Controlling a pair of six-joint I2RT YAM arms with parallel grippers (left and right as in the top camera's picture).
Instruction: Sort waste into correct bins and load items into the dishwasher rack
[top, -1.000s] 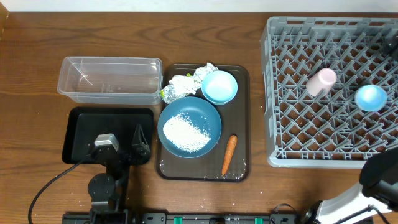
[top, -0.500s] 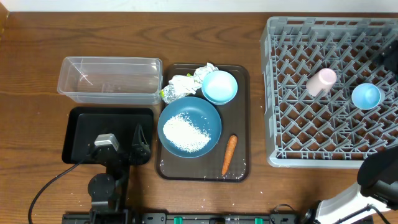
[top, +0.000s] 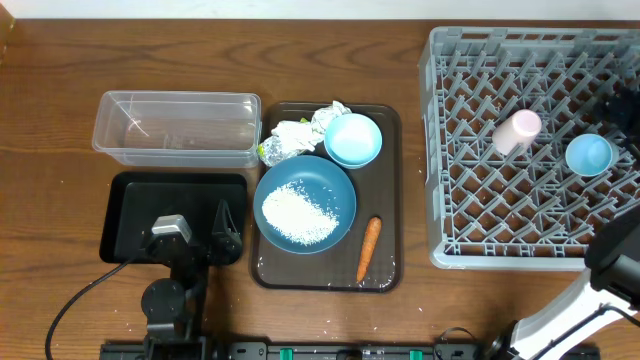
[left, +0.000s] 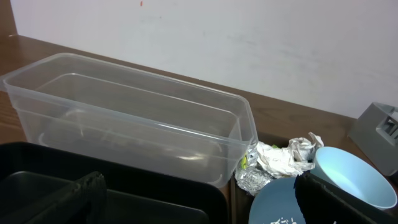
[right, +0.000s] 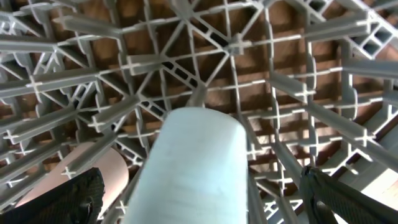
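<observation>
The right gripper is standing wide open and holding nothing. Its dark fingers are flanking the smooth, cylindrical pale-blue cup without touching it. The cup is sitting between them in the grey plastic dishwasher rack, on its lattice floor. Just beyond the left-hand finger, the pinkish-white cup is resting among the pegs.

The left gripper is also spread wide and empty, hovering over the matte black bin. Directly ahead of it, the clear plastic tub is sitting. Ahead to its right are crumpled, foil-like wrappers, the small pale-blue bowl and the dark-blue bowl carrying rice.
</observation>
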